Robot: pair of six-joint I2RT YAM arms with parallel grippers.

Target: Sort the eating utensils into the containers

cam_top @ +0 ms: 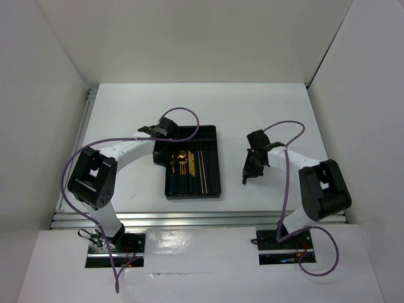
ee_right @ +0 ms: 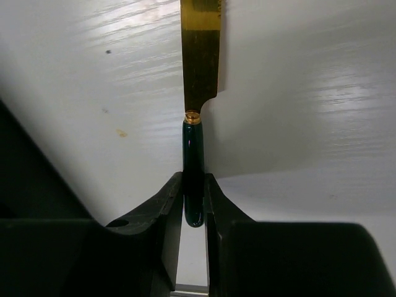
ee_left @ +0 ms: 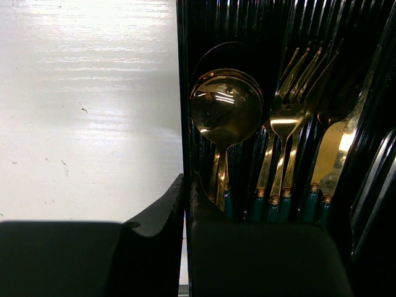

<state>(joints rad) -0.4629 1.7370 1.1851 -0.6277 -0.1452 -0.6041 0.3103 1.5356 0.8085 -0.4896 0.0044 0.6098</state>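
The black cutlery tray [cam_top: 208, 130] lies left of centre. It holds gold-headed, green-handled spoons [ee_left: 226, 105], forks [ee_left: 291, 111] and two knives [ee_left: 331, 148], plus pale chopsticks [cam_top: 202, 167] in a right compartment. My left gripper [cam_top: 166, 163] stands at the tray's left wall [ee_left: 183, 93]. Its jaws [ee_left: 186, 185] are shut astride that wall. My right gripper [cam_top: 249, 172] is over the table to the right of the tray. It [ee_right: 193, 185] is shut on the green handle of a knife [ee_right: 199, 74], whose gold blade points away from the jaws.
White walls enclose the white table [cam_top: 265, 107] on three sides. A metal rail [cam_top: 189, 218] runs along the near edge. Purple cables [cam_top: 287, 126] loop above both arms.
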